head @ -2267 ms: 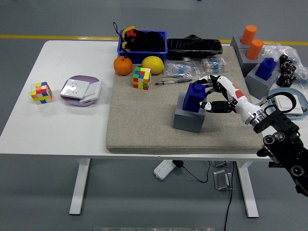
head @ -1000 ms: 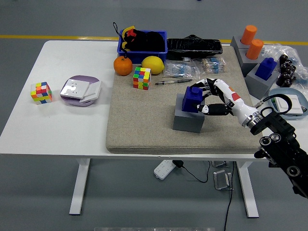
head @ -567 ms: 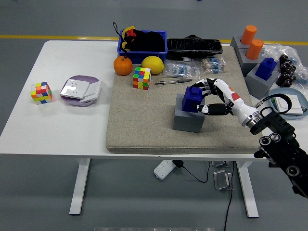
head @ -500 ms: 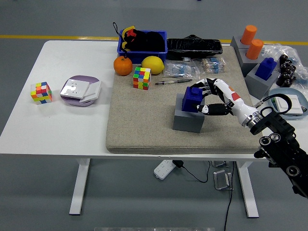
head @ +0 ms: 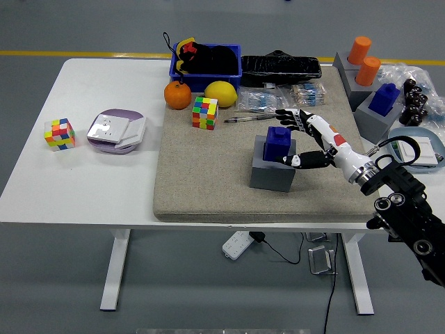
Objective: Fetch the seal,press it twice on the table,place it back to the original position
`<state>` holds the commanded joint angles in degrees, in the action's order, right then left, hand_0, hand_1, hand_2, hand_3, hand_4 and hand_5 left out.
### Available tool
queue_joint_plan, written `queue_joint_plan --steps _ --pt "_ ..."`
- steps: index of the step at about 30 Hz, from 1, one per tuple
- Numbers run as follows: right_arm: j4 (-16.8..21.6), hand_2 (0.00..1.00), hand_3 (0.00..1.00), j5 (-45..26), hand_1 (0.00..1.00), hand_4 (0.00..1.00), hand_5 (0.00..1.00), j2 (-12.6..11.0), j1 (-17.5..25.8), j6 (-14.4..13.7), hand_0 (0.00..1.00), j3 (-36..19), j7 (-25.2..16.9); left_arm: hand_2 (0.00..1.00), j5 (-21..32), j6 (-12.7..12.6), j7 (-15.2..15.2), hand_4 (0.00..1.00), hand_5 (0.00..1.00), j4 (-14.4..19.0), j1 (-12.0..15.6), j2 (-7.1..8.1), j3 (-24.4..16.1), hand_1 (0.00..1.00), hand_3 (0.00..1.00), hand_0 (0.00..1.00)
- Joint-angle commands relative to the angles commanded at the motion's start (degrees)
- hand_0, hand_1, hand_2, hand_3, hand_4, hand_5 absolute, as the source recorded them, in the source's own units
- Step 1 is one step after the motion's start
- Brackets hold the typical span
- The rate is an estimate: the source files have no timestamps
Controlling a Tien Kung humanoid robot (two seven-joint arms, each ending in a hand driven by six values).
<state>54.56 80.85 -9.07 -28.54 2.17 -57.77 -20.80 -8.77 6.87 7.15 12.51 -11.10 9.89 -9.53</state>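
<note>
Fingers (head: 286,114) of our right hand (head: 300,138) are spreading open around the blue seal (head: 277,143): the upper ones are standing just above and behind its top knob, and the thumb is lying low at its right side. We are judging that they are released and are grasping nothing, although the thumb tip is looking very close to the seal. The seal is sitting upright on its grey holder block (head: 272,170), in the middle of the felt mat (head: 201,182) on the white worktop (head: 83,181). Our left hand is not appearing in the head view.

From the task and this pose alone we cannot be telling whether we are fetching the seal or are setting it back, so we are treating the step as work around a seated seal. If we are taking it, we are closing the thumb and the upper fingers on opposite faces of the blue body, below the knob, and we are lifting straight up so the block is not tipping. If we are leaving it, we are drawing the hand away to the right and a little upward, without brushing the knob. The pen (head: 249,118) and the colour cube (head: 205,113) are lying behind, well apart.
</note>
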Motion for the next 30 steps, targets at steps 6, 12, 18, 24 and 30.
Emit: queue_joint_plan --steps 6,12,18,24,30 --pt "-0.14 0.950 0.950 0.16 0.940 0.998 0.259 -0.49 0.21 0.21 0.937 -1.08 -0.12 0.788 0.00 0.00 -0.02 0.805 0.425 0.02 -0.06 0.17 0.12 0.816 0.836 0.818" --pt "0.13 0.972 0.980 1.00 0.968 0.998 0.353 -1.93 1.48 0.89 0.981 -4.22 -0.09 0.788 -0.09 0.03 -0.04 0.805 0.425 0.05 -0.04 0.21 0.04 0.816 0.836 0.818" --pt "1.59 0.981 0.988 1.31 0.978 0.998 0.391 -4.56 4.23 2.47 0.992 -9.05 0.66 0.788 -0.09 0.03 -0.06 0.805 0.425 0.02 -0.10 0.29 0.05 0.816 0.836 0.817" --pt "2.15 0.979 0.986 0.54 0.976 0.998 0.420 -6.57 7.18 2.14 0.992 -14.45 0.95 0.788 -0.01 0.01 -0.02 0.805 0.425 0.00 -0.12 0.27 0.34 0.816 0.836 0.817" --pt "2.60 0.933 0.905 -0.22 0.932 0.998 0.414 -6.80 10.06 1.35 0.964 -21.45 1.17 0.788 -0.32 -0.03 -0.07 0.805 0.424 0.06 -0.47 0.23 0.01 0.816 0.836 0.817"
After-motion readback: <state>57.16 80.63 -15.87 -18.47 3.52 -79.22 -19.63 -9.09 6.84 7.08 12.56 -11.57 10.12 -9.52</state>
